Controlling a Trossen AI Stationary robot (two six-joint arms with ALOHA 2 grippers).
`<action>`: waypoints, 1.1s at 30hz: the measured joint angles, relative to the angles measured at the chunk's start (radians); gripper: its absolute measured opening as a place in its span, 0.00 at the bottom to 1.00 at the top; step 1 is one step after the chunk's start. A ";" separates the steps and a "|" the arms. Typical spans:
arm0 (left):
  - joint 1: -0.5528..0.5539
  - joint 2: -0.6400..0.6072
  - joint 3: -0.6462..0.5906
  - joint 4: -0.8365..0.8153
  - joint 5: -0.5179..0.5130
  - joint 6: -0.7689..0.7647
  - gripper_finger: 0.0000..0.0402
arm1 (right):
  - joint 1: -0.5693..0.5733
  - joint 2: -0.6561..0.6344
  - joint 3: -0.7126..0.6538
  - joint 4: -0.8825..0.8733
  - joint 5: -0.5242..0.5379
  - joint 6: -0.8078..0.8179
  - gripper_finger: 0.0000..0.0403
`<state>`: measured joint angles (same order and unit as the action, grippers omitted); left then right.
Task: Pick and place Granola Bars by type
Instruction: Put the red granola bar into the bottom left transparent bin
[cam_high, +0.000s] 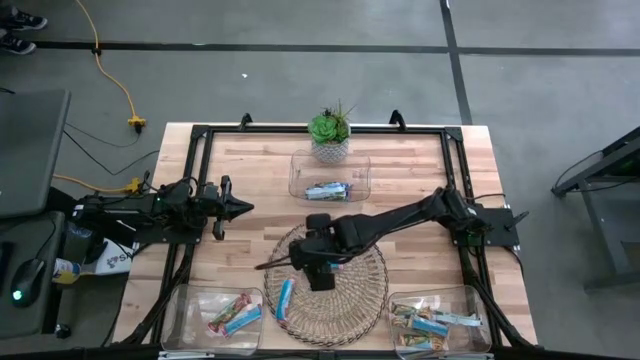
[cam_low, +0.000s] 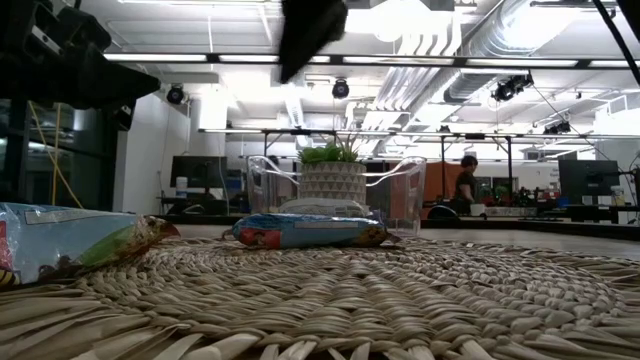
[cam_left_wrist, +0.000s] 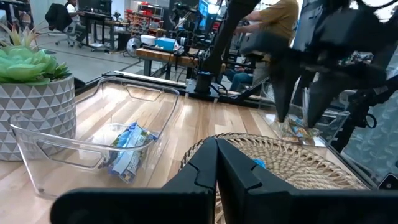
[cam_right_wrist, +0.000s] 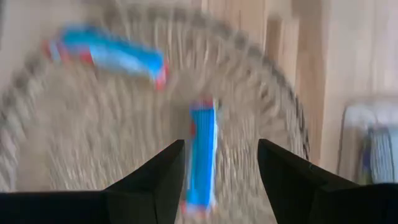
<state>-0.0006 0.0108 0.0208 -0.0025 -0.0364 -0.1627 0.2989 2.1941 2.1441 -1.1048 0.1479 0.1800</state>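
Woven round wicker tray (cam_high: 365, 300) on wooden bench (cam_high: 250, 190) carries two bright blue wrapped granola bars (cam_right_wrist: 200, 149). Right gripper (cam_right_wrist: 221, 163) hovers above tray, fingers spread wide, empty, one blue bar lying between them below. Second blue bar (cam_right_wrist: 106, 53) near tray rim. Left gripper (cam_high: 238, 208) beside tray, over bench, fingers closed together.

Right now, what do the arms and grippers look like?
Both arms are dark, near black, jointed, with cabling along them. The left gripper has two tapered black fingers meeting at a point. The right gripper has two dark wedge-shaped fingers with a gap between. No markings visible.
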 joint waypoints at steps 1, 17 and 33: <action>0.000 0.000 0.000 0.000 0.000 0.000 0.00 | 0.005 0.001 0.000 -0.035 0.000 0.000 0.46; 0.000 0.000 0.000 0.000 0.000 0.000 0.00 | 0.059 -0.010 -0.425 0.074 -0.257 0.080 0.46; 0.000 0.000 0.000 0.000 0.000 0.000 0.00 | 0.064 -0.069 -0.475 -0.003 -0.142 0.043 0.46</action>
<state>-0.0003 0.0105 0.0210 -0.0025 -0.0364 -0.1624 0.3630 2.1247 1.6695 -1.1076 0.0058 0.2225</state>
